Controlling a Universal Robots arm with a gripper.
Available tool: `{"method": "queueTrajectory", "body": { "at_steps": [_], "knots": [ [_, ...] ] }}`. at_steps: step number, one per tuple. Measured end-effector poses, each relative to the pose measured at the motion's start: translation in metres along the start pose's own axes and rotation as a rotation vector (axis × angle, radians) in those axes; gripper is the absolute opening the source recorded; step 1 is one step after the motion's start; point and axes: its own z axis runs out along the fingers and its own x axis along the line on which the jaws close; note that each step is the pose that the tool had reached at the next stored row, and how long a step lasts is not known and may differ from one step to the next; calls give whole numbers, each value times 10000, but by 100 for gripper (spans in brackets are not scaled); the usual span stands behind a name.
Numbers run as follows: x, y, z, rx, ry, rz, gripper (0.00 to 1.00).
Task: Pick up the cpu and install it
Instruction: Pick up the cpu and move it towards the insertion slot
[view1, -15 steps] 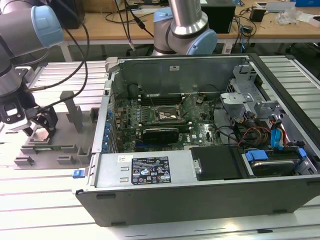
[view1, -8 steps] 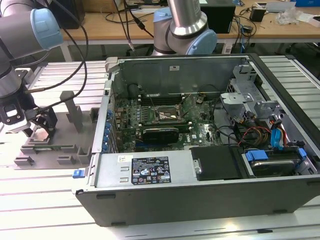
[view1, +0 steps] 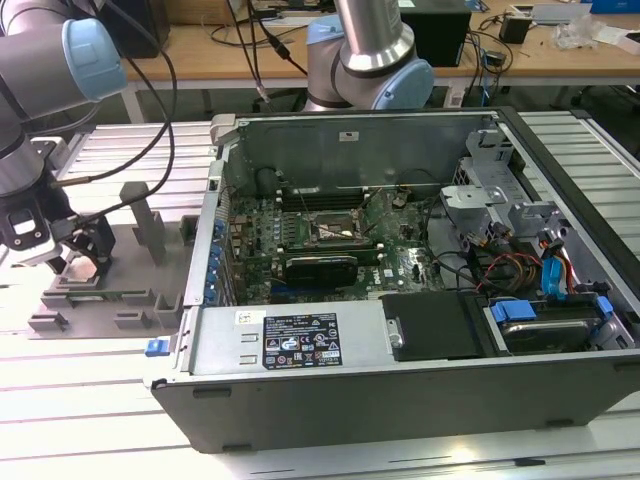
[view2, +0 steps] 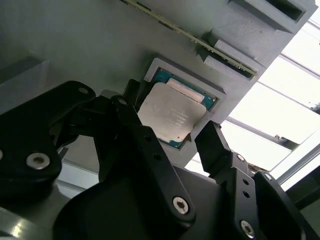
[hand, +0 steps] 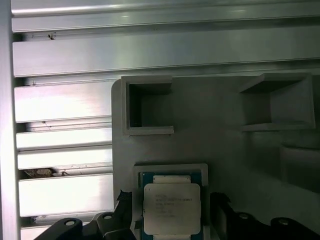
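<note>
A ribbed aluminium bench (view1: 90, 420) carries an open grey metal computer case (view1: 300, 390). At the case's nine o'clock in the exterior view lies a grey moulded plastic tray (view1: 125, 262). Over it the black jaws stand spread astride the silvery square cpu (view2: 171, 116), which sits in a tray pocket.

One small, flat, square cpu (hand: 171, 207) with a silvery-white metal top is counted between the fingers (view2: 215, 145). One black gripper (view2: 172, 111) with two fingers is recorded. One grey moulded plastic tray (hand: 225, 150) is noted beneath the gripper, with two hollow box-shaped blocks (hand: 148, 131) counted beyond it. One open grey metal computer case (view1: 420, 400) is logged, well apart from the gripper.
</note>
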Motion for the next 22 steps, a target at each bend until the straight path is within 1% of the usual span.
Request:
{"method": "queueTrajectory", "body": {
  "at_steps": [10, 12, 13, 22],
  "knots": [
    [-8, 0, 7, 1, 2, 0, 72],
    [-9, 0, 7, 1, 2, 0, 71],
    [-10, 0, 7, 1, 2, 0, 64],
    [-12, 1, -5, 1, 1, 0, 64]
  ]
}}
